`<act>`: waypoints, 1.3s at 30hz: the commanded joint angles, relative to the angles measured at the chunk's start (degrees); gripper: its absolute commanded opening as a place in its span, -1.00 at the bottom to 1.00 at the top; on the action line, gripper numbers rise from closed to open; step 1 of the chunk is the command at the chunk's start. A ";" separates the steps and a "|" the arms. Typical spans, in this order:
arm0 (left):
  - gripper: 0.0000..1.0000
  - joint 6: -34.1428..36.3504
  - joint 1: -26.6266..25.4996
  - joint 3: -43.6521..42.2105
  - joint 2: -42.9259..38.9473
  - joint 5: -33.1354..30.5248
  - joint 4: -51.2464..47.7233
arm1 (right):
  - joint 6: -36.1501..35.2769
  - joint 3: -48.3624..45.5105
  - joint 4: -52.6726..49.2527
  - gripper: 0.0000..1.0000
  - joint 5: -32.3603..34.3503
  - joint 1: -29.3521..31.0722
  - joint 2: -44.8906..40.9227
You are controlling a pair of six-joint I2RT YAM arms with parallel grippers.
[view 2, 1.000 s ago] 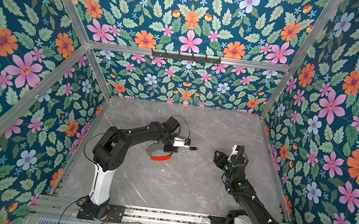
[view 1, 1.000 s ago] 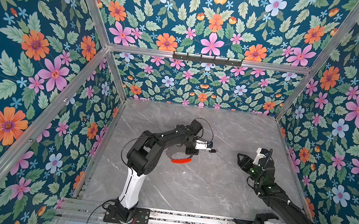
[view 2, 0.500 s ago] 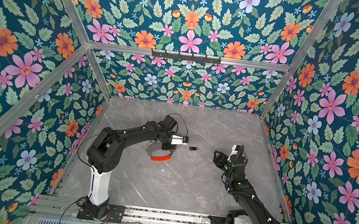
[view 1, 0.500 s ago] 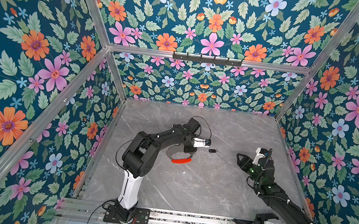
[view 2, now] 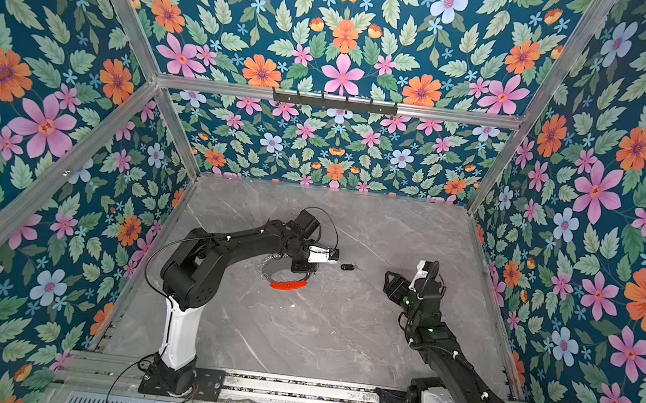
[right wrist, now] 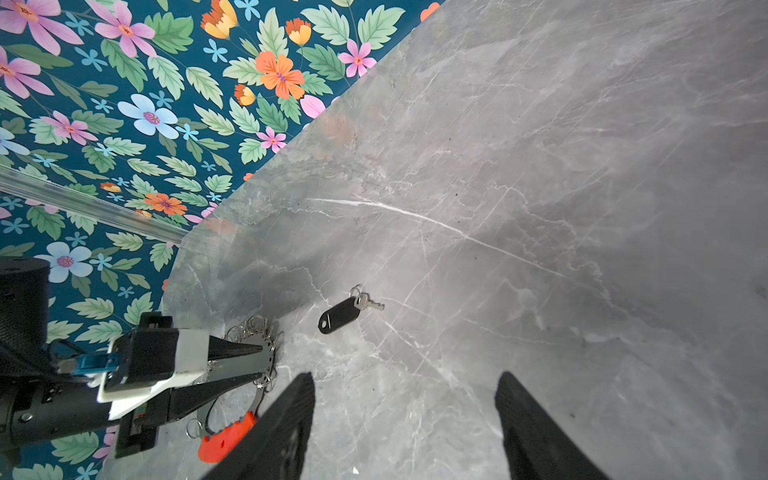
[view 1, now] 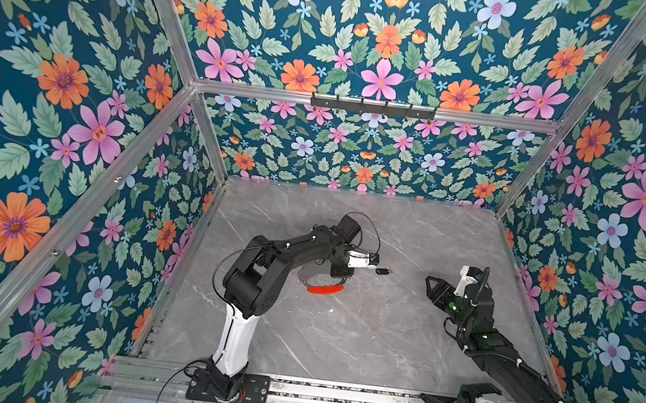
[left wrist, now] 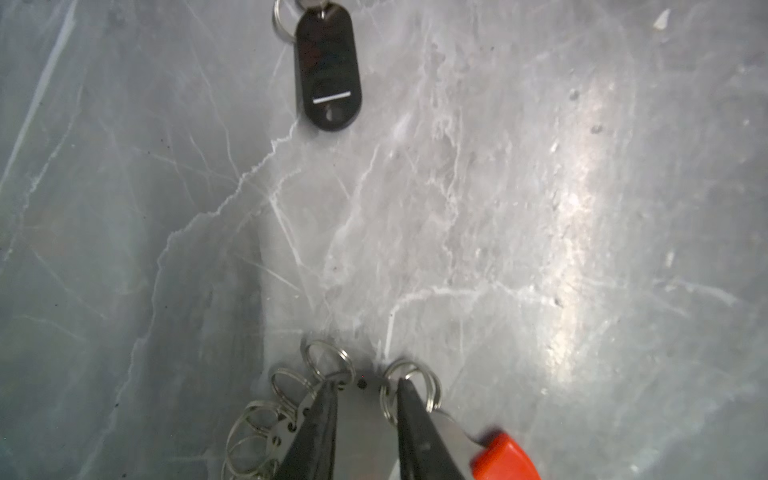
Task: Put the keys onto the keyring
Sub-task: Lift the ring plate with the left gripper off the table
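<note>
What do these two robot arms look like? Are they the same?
Both arms are mostly black with jointed segments and one white section each. The left gripper has long, tapering black fingers on a white mount with a small blue part. The right gripper has black fingers too. Thin black cables loop along both arms; small green lights glow on the right one.

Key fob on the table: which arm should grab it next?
Right. The right gripper is open, empty and facing the key fob; the left gripper is at the keyring.

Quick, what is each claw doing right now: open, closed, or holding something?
Left gripper: partly open at the keyring.
Right gripper: open, holding nothing.
</note>
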 commanded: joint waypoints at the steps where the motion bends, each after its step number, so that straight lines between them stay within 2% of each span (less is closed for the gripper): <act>1: -0.39 0.00 0.02 0.34 -0.07 -0.39 -0.89 | 0.28 0.30 1.81 0.40 0.02 0.01 0.11; 12: -0.33 0.35 0.16 -0.02 -2.62 -0.78 -1.40 | 0.24 0.59 1.91 0.40 -0.60 0.05 0.59; 23: -0.50 -0.54 0.04 -0.86 -2.49 0.13 -2.91 | 0.28 0.57 1.77 0.40 -0.73 -0.02 0.42; 34: -0.43 -0.53 0.02 -1.34 -1.33 -0.42 -1.70 | 0.19 0.70 1.68 0.40 -0.69 0.02 0.59; 39: -0.48 -0.55 0.02 -0.81 -0.91 -0.85 -1.54 | 0.19 0.74 1.87 0.40 -0.86 0.01 0.94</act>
